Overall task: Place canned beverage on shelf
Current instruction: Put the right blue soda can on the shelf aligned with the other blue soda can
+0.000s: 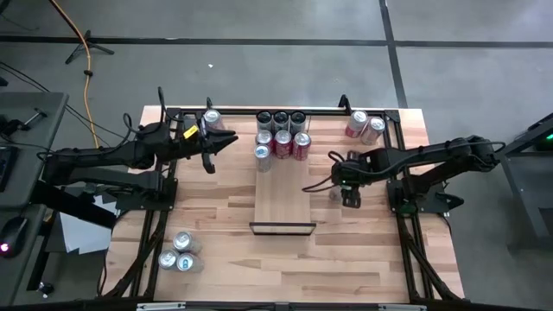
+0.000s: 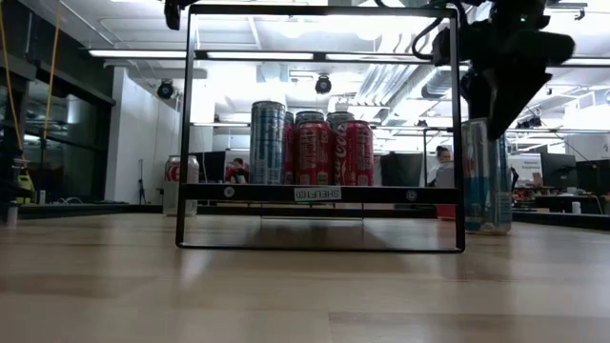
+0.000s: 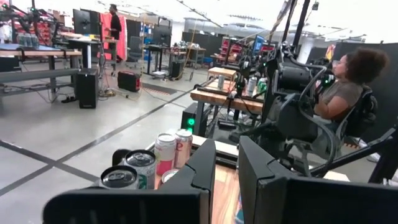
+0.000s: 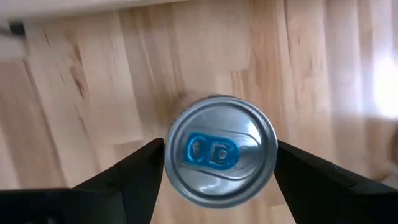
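So the right end effector (image 4: 217, 165) is hanging straight over a can (image 4: 219, 149) with a blue pull tab, which stands upright on the table (image 1: 216, 233) just off the right side of the shelf (image 1: 282, 203). Its fingers (image 4: 134, 165) are spread wide, one on each side of the lid, with no visible gap on either side, but nothing is gripped at this point. From table level you can see the can's tall silver-blue body standing just outside the shelf's black frame (image 2: 458, 124).

The shelf itself runs from the middle of the table toward the far edge, and the far end already has a cluster of cans (image 1: 282, 136) on it, so the open space is the near part.

My guess on handling: it's a smooth metal cylinder, rigid if full, but slick and easy to dent if squeezed hard. I'd grab it across the body below the rim, square on, and keep it upright since it's tall and tippy.

The left end effector (image 3: 227, 177) is pinched together, holding nothing, parked near the far left corner.
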You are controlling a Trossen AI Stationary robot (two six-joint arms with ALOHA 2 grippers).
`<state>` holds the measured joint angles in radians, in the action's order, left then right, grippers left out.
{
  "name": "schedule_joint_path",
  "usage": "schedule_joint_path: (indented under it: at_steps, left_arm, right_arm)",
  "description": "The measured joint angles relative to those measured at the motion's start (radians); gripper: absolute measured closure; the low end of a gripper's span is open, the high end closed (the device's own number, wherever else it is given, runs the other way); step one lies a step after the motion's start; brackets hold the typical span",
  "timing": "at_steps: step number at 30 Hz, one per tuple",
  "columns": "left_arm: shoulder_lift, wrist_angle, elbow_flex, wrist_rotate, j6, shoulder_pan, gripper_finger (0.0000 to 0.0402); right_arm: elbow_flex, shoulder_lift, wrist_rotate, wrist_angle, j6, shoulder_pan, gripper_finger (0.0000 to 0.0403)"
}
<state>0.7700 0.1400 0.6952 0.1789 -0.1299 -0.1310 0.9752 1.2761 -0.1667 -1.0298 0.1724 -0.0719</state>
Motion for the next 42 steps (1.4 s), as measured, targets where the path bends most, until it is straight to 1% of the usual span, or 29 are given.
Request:
schedule_joint_path:
  at_steps: [6,11,17,22,27,30,33,35,38,42]
  left_arm:
    - [0.000,-0.013,0.000,0.000,0.000,0.000,0.0385]
    - [0.000,-0.013,0.000,0.015,0.001,0.000,0.0385]
    - [0.000,-0.015,0.000,0.015,0.001,0.000,0.0385]
    - [0.000,-0.018,0.000,0.018,0.001,0.000,0.0385]
    - [0.000,-0.021,0.000,0.023,0.001,0.000,0.0385]
    - [0.000,-0.024,0.000,0.023,0.001,0.000,0.0385]
    - [0.000,-0.024,0.000,0.023,0.000,0.000,0.0385]
    - [0.000,-0.024,0.000,0.023,0.000,0.000,0.0385]
    - [0.000,-0.024,0.000,0.023,0.001,0.000,0.0385]
    - [-0.006,-0.023,0.000,0.023,0.015,0.000,0.0385]
  right_arm:
    - [0.000,0.000,-0.065,0.018,-0.134,0.000,0.0128]
    - [0.000,0.000,-0.065,0.048,-0.205,0.000,0.0128]
    - [-0.005,0.000,-0.064,0.055,-0.185,0.000,0.0128]
    - [-0.009,0.009,-0.059,0.019,-0.151,0.008,0.0128]
    - [-0.009,0.009,-0.034,0.045,-0.174,0.029,0.0129]
    - [-0.008,0.020,-0.011,0.043,-0.174,0.049,0.0144]
    - [-0.006,0.028,-0.008,0.062,-0.172,0.059,0.0170]
    - [-0.003,0.030,-0.008,0.079,-0.171,0.059,0.0172]
    - [0.040,0.035,0.006,0.040,-0.154,0.059,0.0172]
    - [0.173,0.032,0.011,-0.028,-0.092,0.059,0.0172]
